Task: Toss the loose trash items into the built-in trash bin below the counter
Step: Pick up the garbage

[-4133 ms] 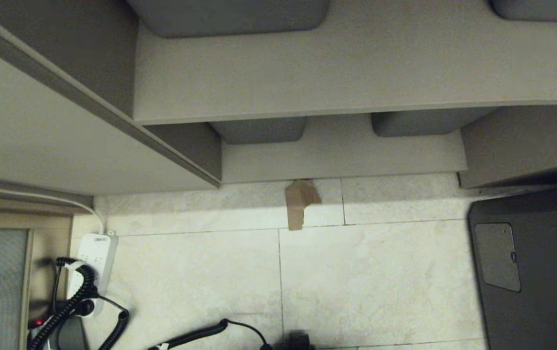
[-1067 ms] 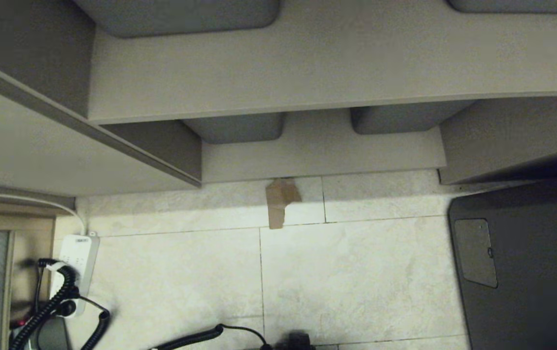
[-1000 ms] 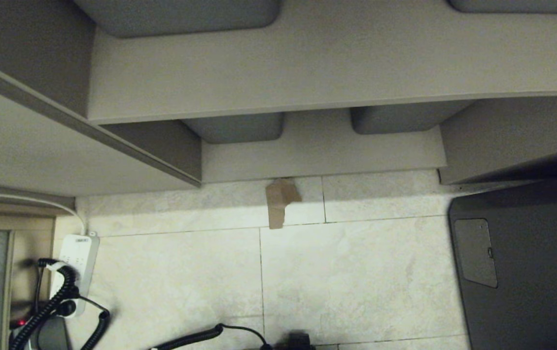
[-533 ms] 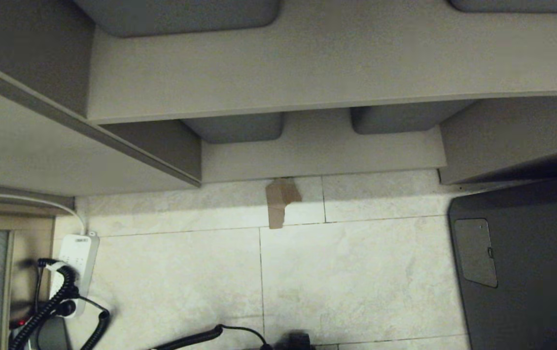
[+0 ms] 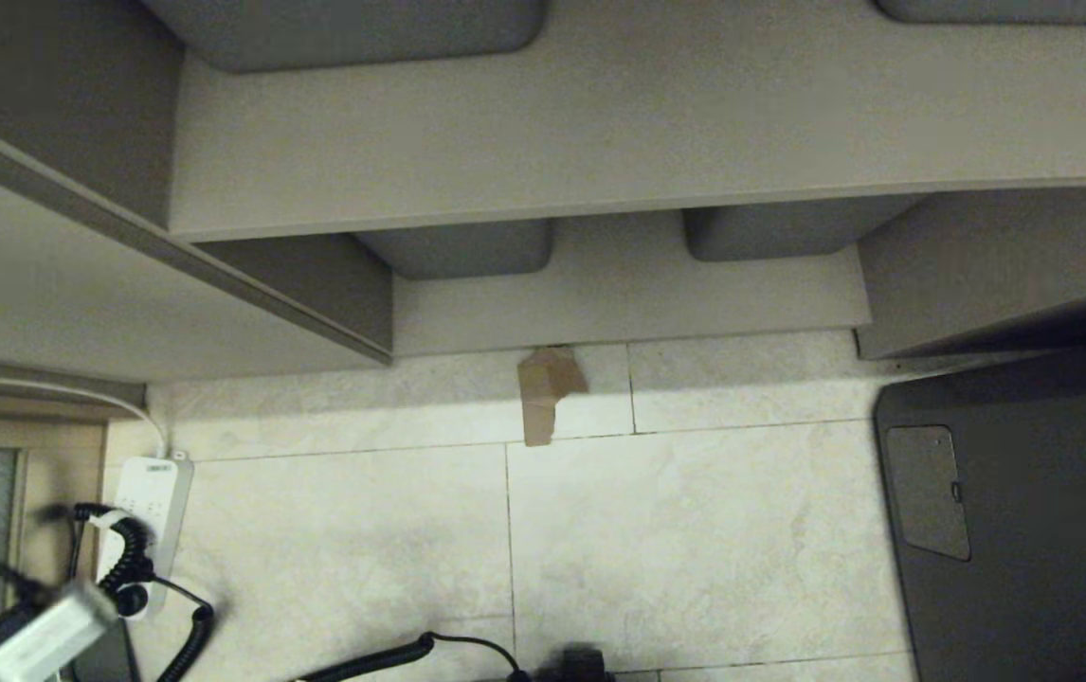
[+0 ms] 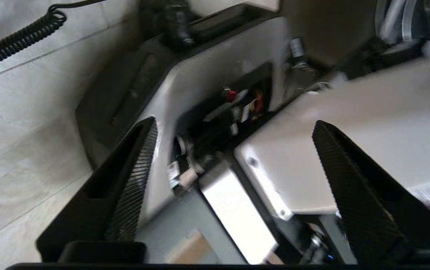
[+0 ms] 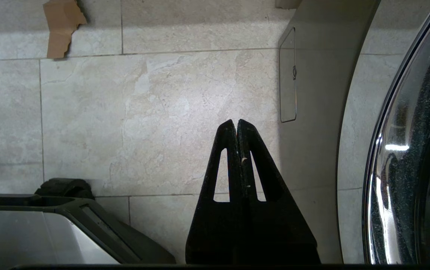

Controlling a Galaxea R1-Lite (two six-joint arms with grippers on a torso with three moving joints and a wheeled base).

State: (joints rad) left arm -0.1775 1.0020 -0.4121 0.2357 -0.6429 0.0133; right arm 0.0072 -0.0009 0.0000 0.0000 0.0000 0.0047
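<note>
None of the turquoise trash scraps shows in any view, and neither the flap of the built-in bin nor the top of the counter can be made out.

The left end effector (image 6: 233,180) stands wide open with nothing between its ribbed fingers (image 6: 136,180); it points at the robot's own base (image 6: 312,142), a grey and silver body with exposed wiring. In the head view only a blurred silver part of the left arm (image 5: 41,639) shows, at the lower left corner, beside a white power strip (image 5: 153,497) and a black coiled cable (image 5: 121,573).

The right end effector (image 7: 236,125) is closed, its two fingers pressed together and holding nothing, hanging over the pale tiled floor (image 7: 162,112). Near it stands a dark grey appliance (image 7: 312,93) with a small rectangular hatch.

Ahead, beige shelves (image 5: 600,123) carry grey tubs (image 5: 458,248), seen from above. A torn brown scrap of cardboard (image 5: 548,388) lies on the floor, touching the foot of the lowest shelf.
</note>
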